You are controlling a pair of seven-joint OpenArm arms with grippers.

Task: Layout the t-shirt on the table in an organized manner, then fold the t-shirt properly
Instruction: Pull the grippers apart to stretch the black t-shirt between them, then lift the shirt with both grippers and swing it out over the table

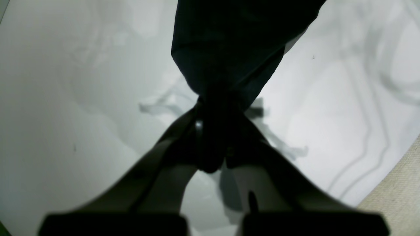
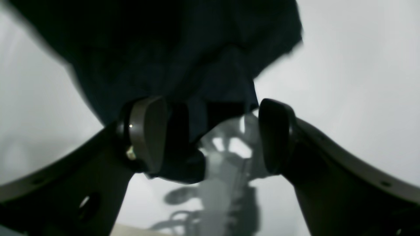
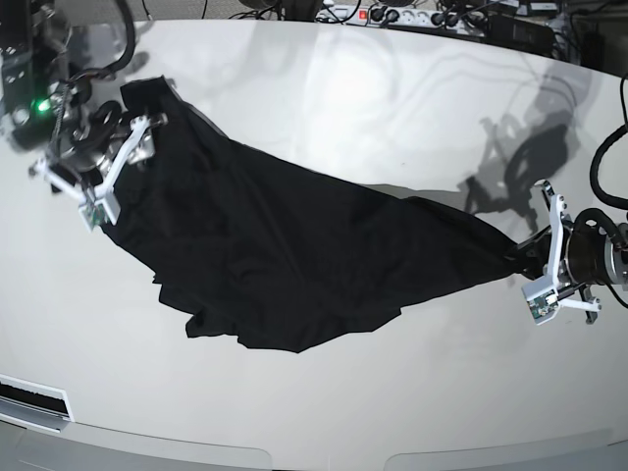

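The black t-shirt (image 3: pixel 294 265) lies spread and wrinkled across the white table (image 3: pixel 373 108), drawn into a long point toward the right of the base view. My left gripper (image 3: pixel 525 263) is shut on that pointed end; in the left wrist view the fabric (image 1: pixel 236 42) fans away from the pinched left gripper (image 1: pixel 216 108). My right gripper (image 3: pixel 123 162) stands open at the shirt's far left end. In the right wrist view the right gripper (image 2: pixel 211 137) has wide jaws, and the t-shirt (image 2: pixel 170 49) lies below the fingers without being clamped.
Cables and a power strip (image 3: pixel 412 15) run along the table's back edge. The curved front edge (image 3: pixel 294 456) runs along the bottom of the base view. Beige floor (image 1: pixel 400 183) shows past the table's rim in the left wrist view.
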